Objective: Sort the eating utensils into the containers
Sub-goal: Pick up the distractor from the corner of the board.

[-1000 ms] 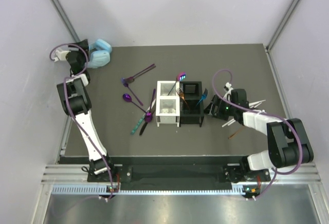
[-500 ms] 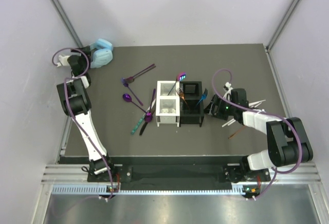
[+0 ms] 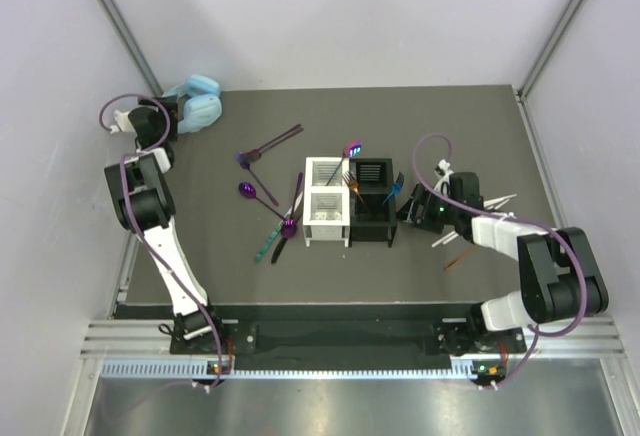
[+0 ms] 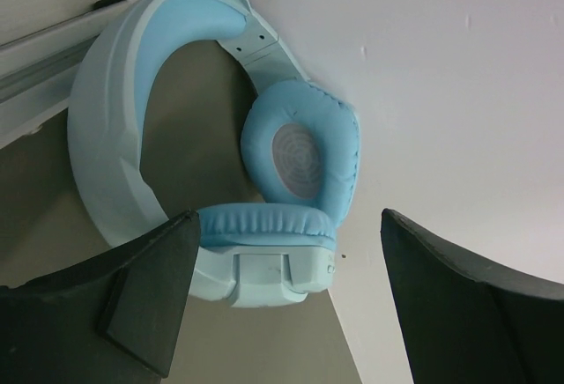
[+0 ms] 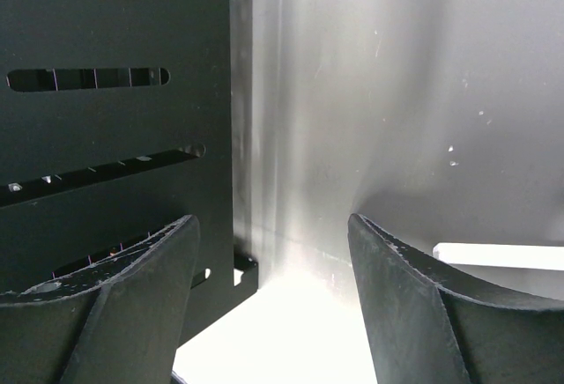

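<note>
Two caddies stand side by side in the middle of the counter [image 3: 450,126], the white caddy [image 3: 326,203] left of the black caddy [image 3: 372,201], with a few iridescent utensils [image 3: 350,154] leaning in them. More spoons and forks [image 3: 262,181] and the green-handled knife [image 3: 266,246] lie loose to the left of the white one. Our right end effector [image 5: 271,234], fingers spread with nothing between them, sits just beside the black caddy's slotted wall, with a pale stick [image 5: 498,254] nearby. Our left end effector [image 4: 288,243] gapes wide and empty before the light-blue headphones [image 4: 304,151] in the far left corner.
</note>
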Controlling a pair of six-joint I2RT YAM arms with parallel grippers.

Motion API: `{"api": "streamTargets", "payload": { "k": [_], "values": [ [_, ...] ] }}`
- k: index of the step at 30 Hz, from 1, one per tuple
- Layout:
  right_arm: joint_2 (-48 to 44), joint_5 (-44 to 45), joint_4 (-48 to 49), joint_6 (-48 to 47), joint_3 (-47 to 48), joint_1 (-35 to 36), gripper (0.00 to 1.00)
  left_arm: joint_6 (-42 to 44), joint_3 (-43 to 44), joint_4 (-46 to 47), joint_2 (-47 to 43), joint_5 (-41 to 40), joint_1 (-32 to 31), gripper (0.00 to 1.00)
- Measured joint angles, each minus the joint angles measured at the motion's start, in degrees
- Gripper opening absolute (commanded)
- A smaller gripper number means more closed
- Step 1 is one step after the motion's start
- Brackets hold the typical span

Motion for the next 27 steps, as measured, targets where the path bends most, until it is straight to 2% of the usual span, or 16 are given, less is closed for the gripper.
{"api": "streamTargets", "payload": {
  "k": [14,22,27],
  "values": [
    [-1.36,0.20,-2.34,0.15,-0.02,0.07,0.70,-0.59,-2.51,-4.07,-3.10,0.55,-0.09,0.86],
    [-3.69,0.87,-7.43,-0.35,0.00,0.11,0.71,-0.24,-3.85,-6.45,-3.80,-1.95,-0.92,0.85],
    [-4.57,1.22,-9.01,-0.33,0.00,0.11,0.71,1.07,-4.35,-11.28,-4.92,-7.13,-2.78,0.84]
  ]
}}
